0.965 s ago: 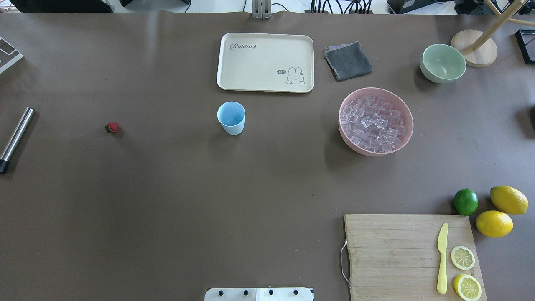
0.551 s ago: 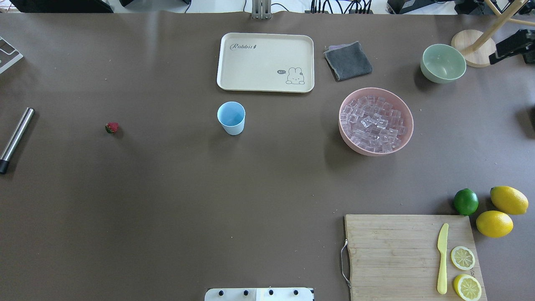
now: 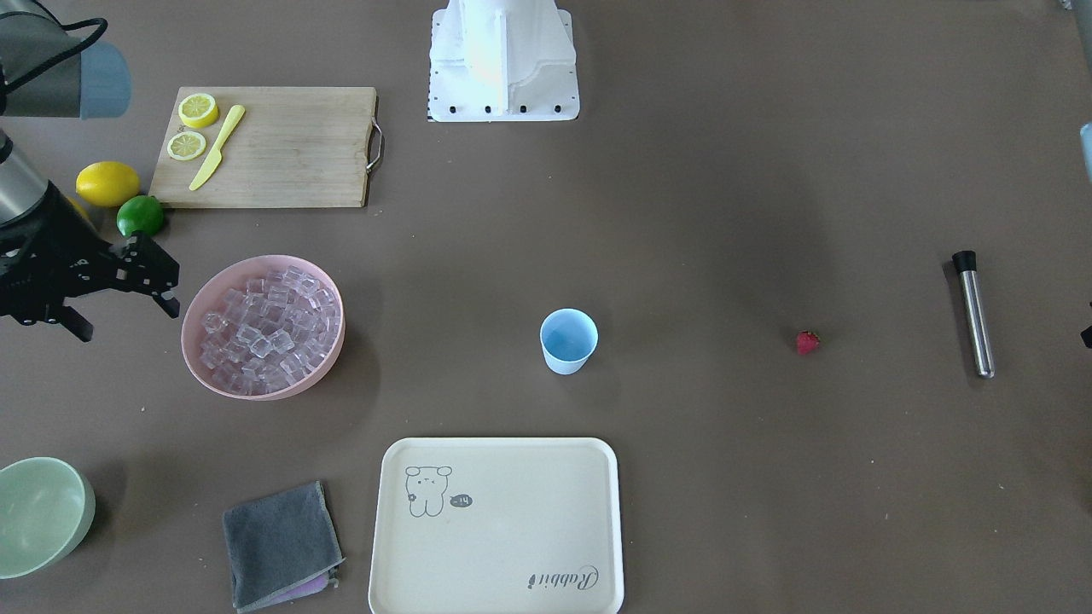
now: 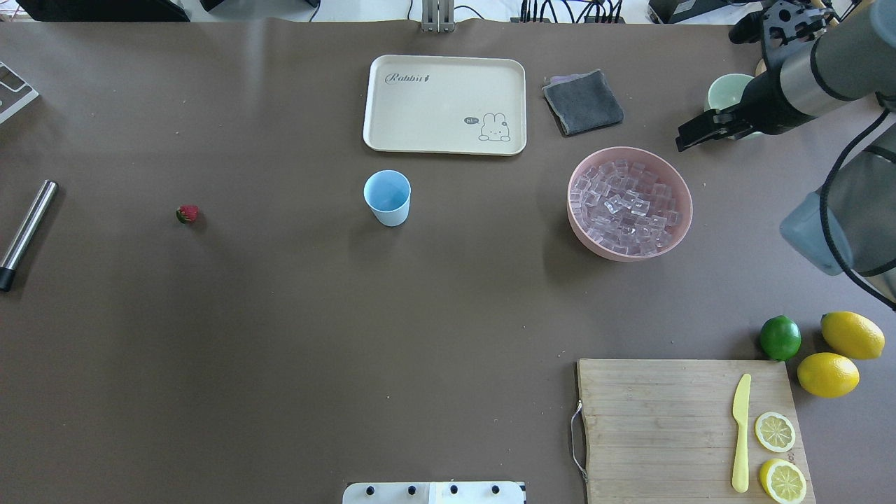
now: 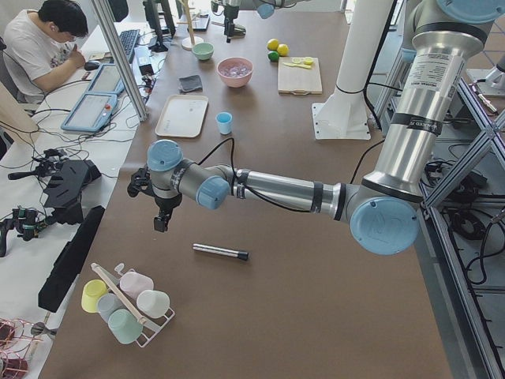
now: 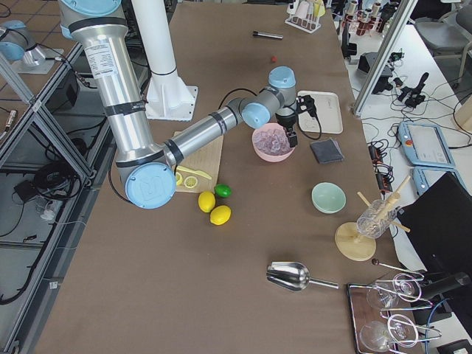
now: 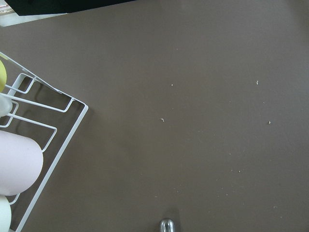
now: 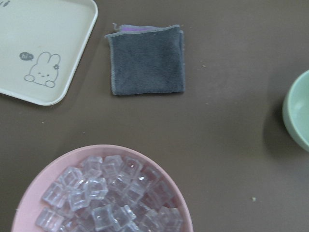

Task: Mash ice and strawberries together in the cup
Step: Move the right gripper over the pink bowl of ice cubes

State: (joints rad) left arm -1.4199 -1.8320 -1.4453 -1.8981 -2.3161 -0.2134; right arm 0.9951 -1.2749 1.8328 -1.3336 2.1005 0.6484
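The left arm (image 5: 276, 189) and right arm (image 6: 210, 131) are brushed-silver tubes joined by grey housings with pale-blue caps (image 5: 165, 155). Black lettering (image 5: 432, 67) marks the left arm's upper tube. A black cable (image 5: 229, 150) loops behind the black left pincer (image 5: 158, 227). The right pincer (image 3: 132, 311) is also black. The white pedestal (image 3: 502, 51) shows dark screws (image 3: 488, 109).

A brown-covered table (image 4: 280, 350) fills the middle of the room under even light, with tiled floor (image 6: 29, 310) beside it. A person (image 5: 35, 47) sits at a white side bench (image 5: 31, 268) strewn with cables.
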